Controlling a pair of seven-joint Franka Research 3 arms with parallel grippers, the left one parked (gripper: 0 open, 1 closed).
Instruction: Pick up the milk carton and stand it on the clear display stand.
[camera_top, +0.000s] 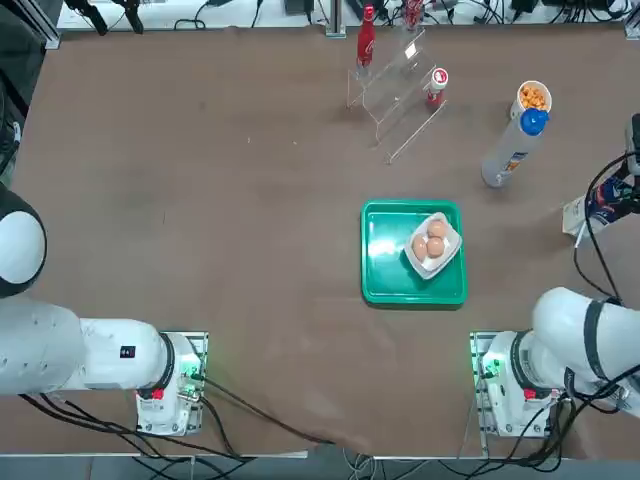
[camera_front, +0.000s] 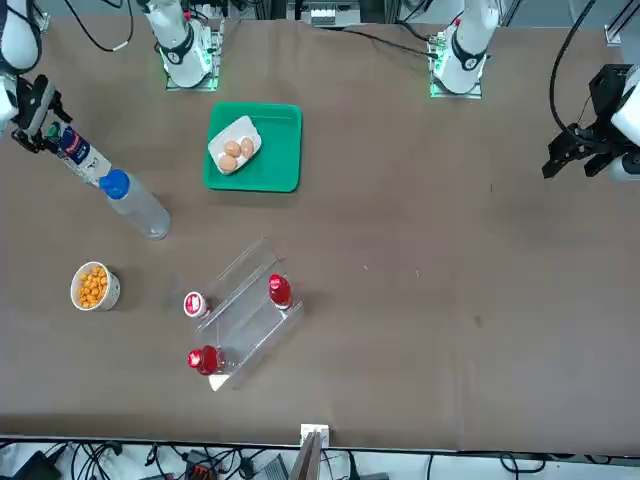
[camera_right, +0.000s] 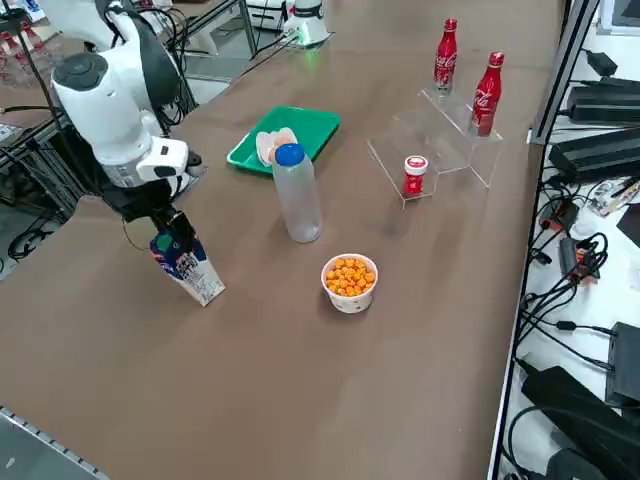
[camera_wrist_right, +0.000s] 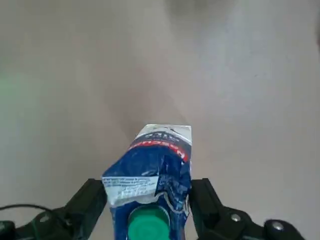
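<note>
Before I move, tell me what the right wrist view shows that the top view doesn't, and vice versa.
Only right wrist view: both fingers of the right gripper clearly open around the milk carton.
Only top view: the clear display stand and blue-capped bottle.
Both: the carton, standing at the table's right side, and the brown tabletop.

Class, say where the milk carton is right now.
In the right side view, the milk carton is standing between the fingers of the right gripper, at the left of the picture, left of the blue-capped bottle.
</note>
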